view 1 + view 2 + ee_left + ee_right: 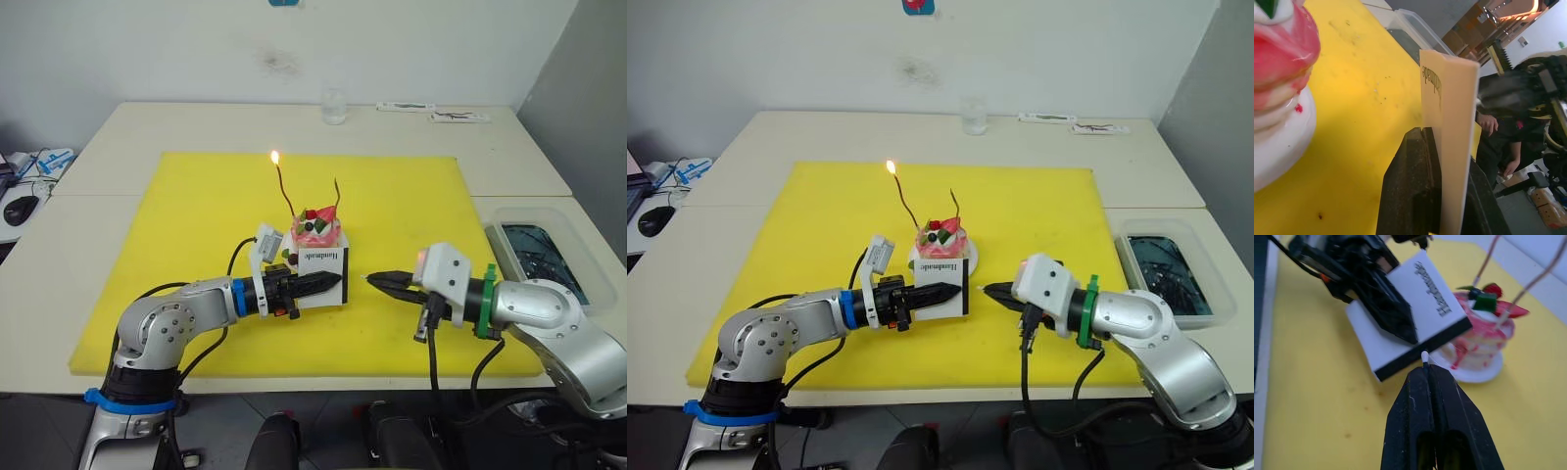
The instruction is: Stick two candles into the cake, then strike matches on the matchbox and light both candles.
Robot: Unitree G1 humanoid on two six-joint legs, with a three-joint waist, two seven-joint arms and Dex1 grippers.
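Right gripper (1424, 363) pinching one match (1425, 356) btwn pressed-together fingers, pale head poking out and sitting just short of the black strip along the matchbox (1405, 316) edge; no contact yet. Matchbox held on edge in front of the cake (316, 233) by left gripper (318, 284), fingers clamped on its two faces, strip side turned toward the right arm. So strike direction, as a judgement: drag match head along the strip's long axis, which runs crosswise to the match; right arm does the moving, left just braces. Counts: 2 candles (283, 190) standing in the cake, left one lit, right one unlit; 1 match seen; 1 matchbox; 1 cake on its plate, mid yellow mat (196, 196) on tabletop (118, 137). Second candle left to light.
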